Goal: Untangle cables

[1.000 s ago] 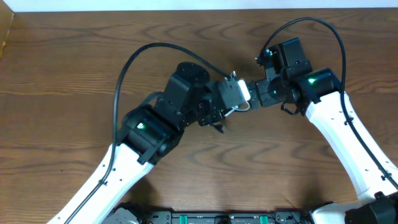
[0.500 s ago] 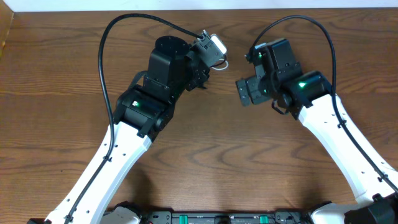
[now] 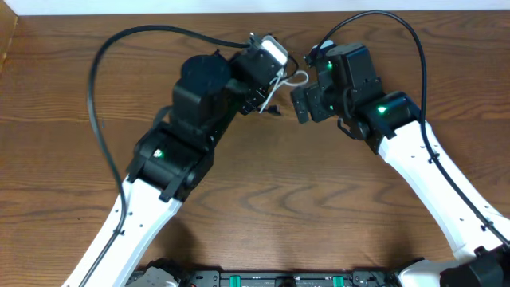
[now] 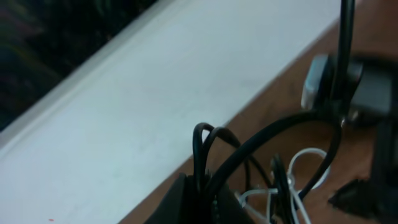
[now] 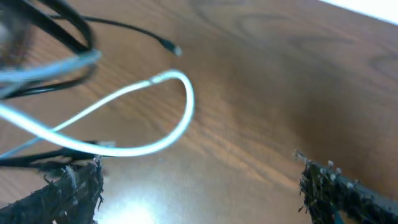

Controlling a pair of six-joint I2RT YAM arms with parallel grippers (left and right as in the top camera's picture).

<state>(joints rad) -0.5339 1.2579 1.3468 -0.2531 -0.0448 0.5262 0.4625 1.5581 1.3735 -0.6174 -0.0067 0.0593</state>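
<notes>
The left gripper [image 3: 267, 96] clamps the bunched black cable [image 4: 198, 155] and white cable [image 5: 183, 109] above the tabletop [image 5: 267, 68]. The right gripper [image 5: 199, 180], jaws wide, has the white loop just ahead. Closing here may catch both cords, and pulling would then tighten the tangle.

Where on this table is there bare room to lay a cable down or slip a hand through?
Bare wood lies in the wedge between the left arm and right arm, toward the near edge, and left of the left arm's fixed black wire. Crowded: top centre, where the cables bunch at the left pincer, beside the open right pincer.
</notes>
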